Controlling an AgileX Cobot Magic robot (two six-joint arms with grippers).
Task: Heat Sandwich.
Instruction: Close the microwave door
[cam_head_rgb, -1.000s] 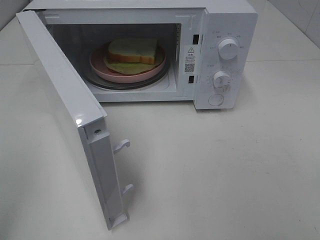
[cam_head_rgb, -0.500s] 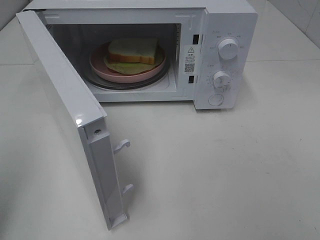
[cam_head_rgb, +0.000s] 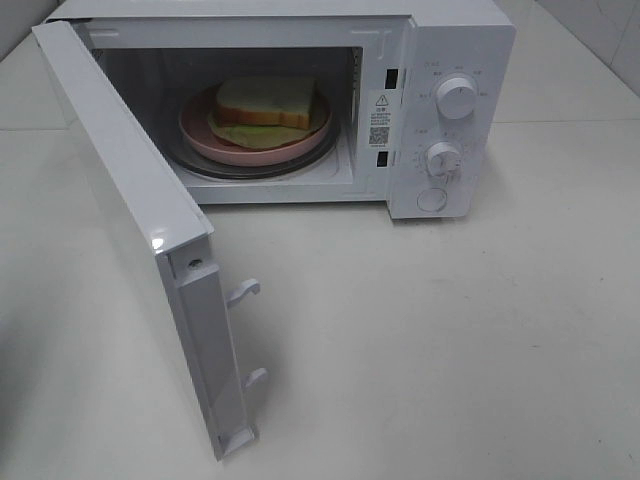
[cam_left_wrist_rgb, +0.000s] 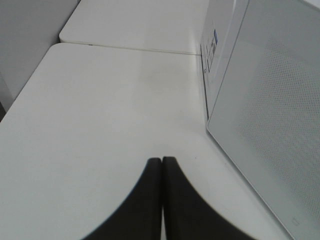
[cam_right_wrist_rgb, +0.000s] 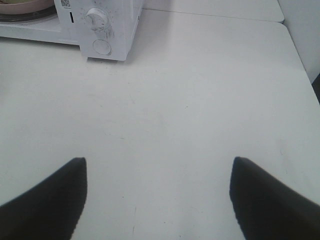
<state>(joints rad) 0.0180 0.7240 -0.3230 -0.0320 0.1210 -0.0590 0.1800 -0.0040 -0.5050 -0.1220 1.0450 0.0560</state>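
The left pincer (cam_left_wrist_rgb: 162, 165) is clenched, empty, above the bench (cam_left_wrist_rgb: 100, 115), beside the open microwave door (cam_head_rgb: 130, 200), which juts toward 7 o'clock; the right pincer (cam_right_wrist_rgb: 157, 161) is released, jaws wide, over the bench. Beyond, at 11 o'clock, the sandwich (cam_head_rgb: 265, 102) lies on a pink plate (cam_head_rgb: 250, 152) inside the microwave (cam_head_rgb: 470, 60).

1 high camera looks down into the microwave (cam_head_rgb: 455, 140), while 2 low wrist cameras skim the table (cam_head_rgb: 450, 330), each apparently glimpsing that microwave.
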